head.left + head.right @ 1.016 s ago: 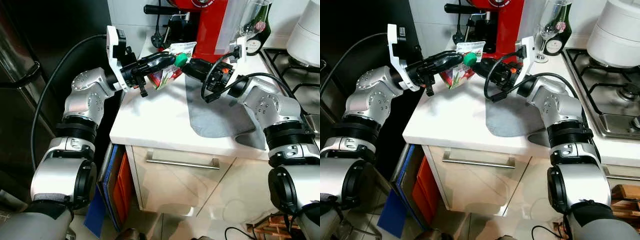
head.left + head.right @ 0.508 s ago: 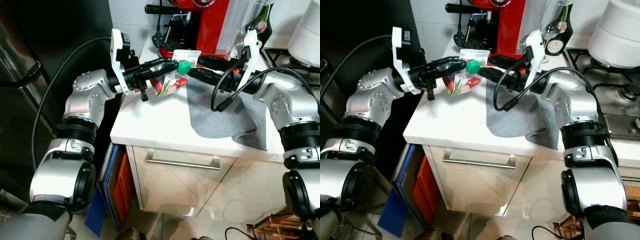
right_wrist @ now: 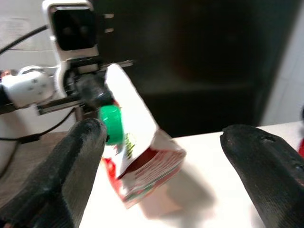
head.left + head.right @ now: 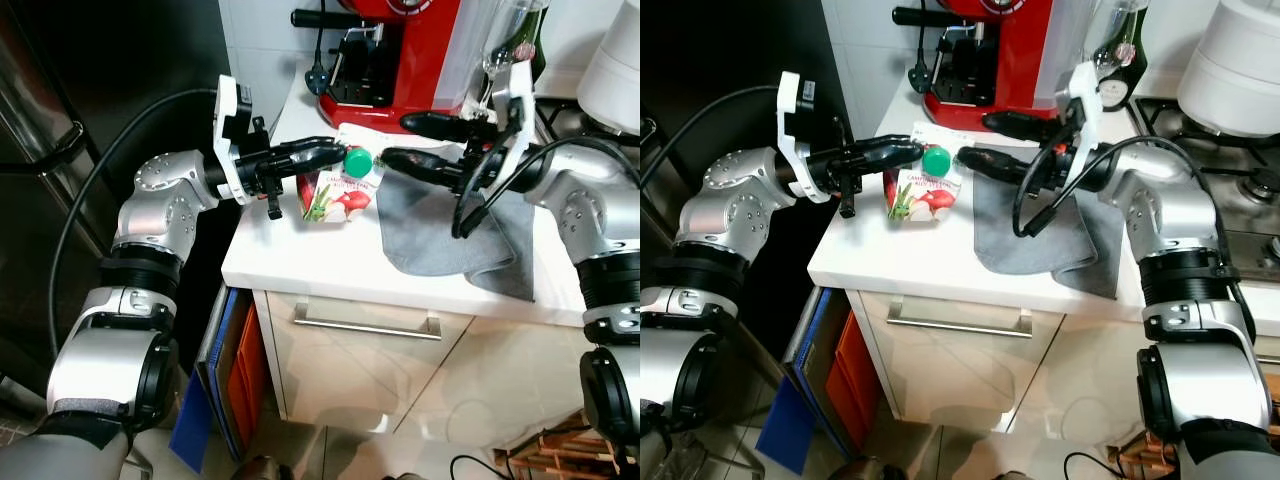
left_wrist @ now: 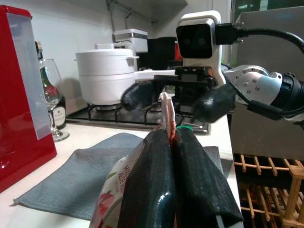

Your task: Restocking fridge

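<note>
A carton (image 4: pixel 338 190) with a green cap (image 4: pixel 356 161) is held tilted above the white counter (image 4: pixel 320 262), its top pinched between the left gripper's (image 4: pixel 330 152) closed fingers. The right gripper (image 4: pixel 404 140), fingers spread apart, hovers just beside it above a grey cloth (image 4: pixel 440 225), near a red coffee machine (image 4: pixel 400 55).

You get bright, even indoor light in both head views: the white counter (image 4: pixel 320 270) is well lit and sharp, while the tall appliance (image 4: pixel 60 150) on the robot's left stays almost black, with little detail. The silver arm shells carry small glossy highlights. A soft shadow lies under the carton (image 4: pixel 338 188). In the left wrist view the near black fingers (image 5: pixel 190 190) show shiny reflections and look slightly soft, the background is clear. The right wrist view is the weakest: its fingers (image 3: pixel 71 166) and the carton are blurred, and its background is dim.
</note>
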### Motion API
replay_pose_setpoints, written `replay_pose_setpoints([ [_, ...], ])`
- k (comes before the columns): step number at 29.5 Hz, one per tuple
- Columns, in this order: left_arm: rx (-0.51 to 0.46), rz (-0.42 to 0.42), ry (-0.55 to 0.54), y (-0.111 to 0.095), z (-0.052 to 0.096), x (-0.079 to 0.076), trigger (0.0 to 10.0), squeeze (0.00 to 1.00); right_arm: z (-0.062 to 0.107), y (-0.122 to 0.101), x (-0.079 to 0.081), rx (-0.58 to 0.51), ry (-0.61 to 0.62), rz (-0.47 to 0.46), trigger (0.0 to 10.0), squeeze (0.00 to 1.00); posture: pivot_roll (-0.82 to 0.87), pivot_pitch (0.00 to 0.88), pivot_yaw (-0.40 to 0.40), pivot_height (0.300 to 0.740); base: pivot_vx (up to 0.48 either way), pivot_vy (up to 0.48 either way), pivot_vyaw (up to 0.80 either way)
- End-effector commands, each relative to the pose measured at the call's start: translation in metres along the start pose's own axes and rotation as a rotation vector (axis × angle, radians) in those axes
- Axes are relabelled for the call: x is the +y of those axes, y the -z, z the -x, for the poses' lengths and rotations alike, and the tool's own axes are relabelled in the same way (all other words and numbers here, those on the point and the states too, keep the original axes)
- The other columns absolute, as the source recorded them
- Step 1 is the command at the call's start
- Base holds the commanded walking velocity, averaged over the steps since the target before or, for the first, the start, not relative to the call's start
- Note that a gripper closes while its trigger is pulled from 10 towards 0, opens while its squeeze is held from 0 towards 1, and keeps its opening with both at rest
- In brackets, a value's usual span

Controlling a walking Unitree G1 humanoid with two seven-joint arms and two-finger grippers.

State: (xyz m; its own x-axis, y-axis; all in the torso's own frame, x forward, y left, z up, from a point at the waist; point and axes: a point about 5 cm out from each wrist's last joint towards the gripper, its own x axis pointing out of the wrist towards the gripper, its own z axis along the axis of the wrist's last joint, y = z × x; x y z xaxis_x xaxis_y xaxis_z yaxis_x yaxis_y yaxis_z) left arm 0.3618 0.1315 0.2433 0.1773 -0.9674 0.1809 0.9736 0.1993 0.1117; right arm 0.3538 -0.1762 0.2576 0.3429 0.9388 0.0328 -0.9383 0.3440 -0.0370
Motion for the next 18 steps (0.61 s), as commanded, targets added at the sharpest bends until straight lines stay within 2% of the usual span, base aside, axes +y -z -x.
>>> replay_pose_setpoints([
  [1,0.025,-0.028,0.017,-0.005,0.0,0.001,10.0,0.0,0.003,0.0,0.004,0.008,-0.043,-0.02,10.0,1.0,-0.15,0.0,0.032,0.74,0.0,0.0,0.0],
  [6,0.031,-0.035,0.016,-0.009,0.0,0.003,10.0,0.0,0.004,0.0,0.011,0.039,-0.087,-0.018,10.0,1.0,-0.15,0.0,0.034,0.74,0.0,0.0,0.0],
  [7,0.031,-0.036,0.013,-0.01,-0.001,0.004,10.0,0.0,0.004,0.001,0.013,0.049,-0.093,-0.016,10.0,0.85,-0.15,0.0,0.034,0.74,0.0,0.0,0.0],
  [9,0.031,-0.037,0.012,-0.01,-0.001,0.004,10.0,0.0,0.004,0.002,0.014,0.055,-0.096,-0.018,10.0,0.85,-0.15,0.0,0.034,0.74,0.0,0.0,0.0],
  [10,0.031,-0.037,0.011,-0.01,-0.001,0.005,10.0,0.0,0.004,0.002,0.014,0.054,-0.091,-0.025,10.0,0.54,-0.16,0.0,0.037,0.74,0.0,0.0,0.0],
  [15,0.028,-0.032,0.02,-0.009,-0.003,0.004,10.0,0.0,-0.002,0.0,0.009,0.0,-0.03,-0.045,10.0,0.5,-0.16,0.0,0.041,0.74,0.0,0.0,0.0],
  [16,0.027,-0.032,0.023,-0.009,-0.004,0.004,10.0,0.0,-0.004,-0.002,0.007,-0.016,-0.007,-0.041,10.0,0.5,-0.16,0.0,0.042,0.74,0.0,0.0,0.0],
  [17,0.022,-0.027,0.033,-0.009,-0.006,0.003,10.0,0.0,-0.014,-0.01,0.01,-0.056,-0.02,-0.03,10.0,0.48,-0.16,0.0,0.045,0.74,0.0,0.0,0.0],
  [18,0.022,-0.027,0.033,-0.009,-0.006,0.003,10.0,0.0,-0.014,-0.01,0.01,-0.056,-0.02,-0.03,10.0,0.48,-0.16,0.0,0.045,0.74,0.0,0.0,0.0],
])
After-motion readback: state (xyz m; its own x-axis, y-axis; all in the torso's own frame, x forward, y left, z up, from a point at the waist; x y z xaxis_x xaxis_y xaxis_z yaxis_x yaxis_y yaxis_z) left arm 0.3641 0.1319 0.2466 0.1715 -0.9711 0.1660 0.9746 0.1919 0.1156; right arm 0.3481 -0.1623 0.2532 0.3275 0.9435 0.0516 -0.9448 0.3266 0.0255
